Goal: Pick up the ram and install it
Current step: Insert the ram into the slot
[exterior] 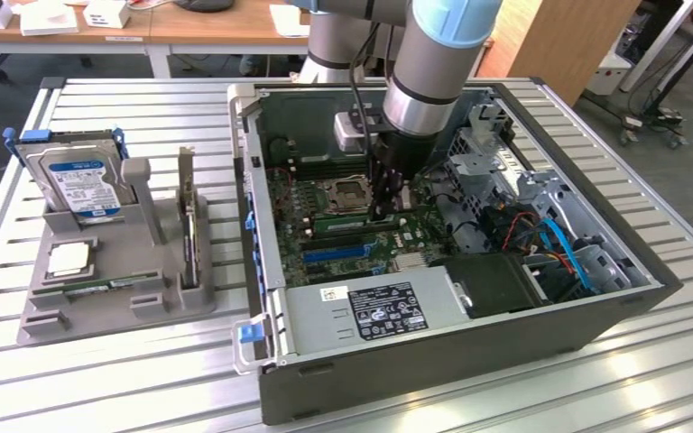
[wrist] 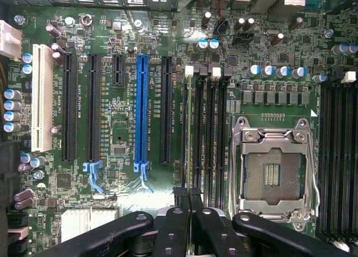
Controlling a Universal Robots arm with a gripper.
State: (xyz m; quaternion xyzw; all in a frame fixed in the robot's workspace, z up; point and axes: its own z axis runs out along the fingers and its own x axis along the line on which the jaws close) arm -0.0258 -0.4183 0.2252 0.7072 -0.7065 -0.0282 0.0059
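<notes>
Gripper [wrist: 187,196] is pinched nearly shut, seemingly on the ram [wrist: 187,151] above the memory slots [wrist: 210,134]. It looks light, stiff and fragile, so grip the flat sides.

The hard drive [exterior: 76,185] stands in the holder [exterior: 118,302] beside the computer case [exterior: 443,361].

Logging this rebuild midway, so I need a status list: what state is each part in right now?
case, open, side panel off
pincer, shut, down over the memory slots
ram, on edge at the slots under the pincer; seating unclear
CPU socket, empty, frame down
hard drive, upright in the holder
card, upright in the holder
</notes>
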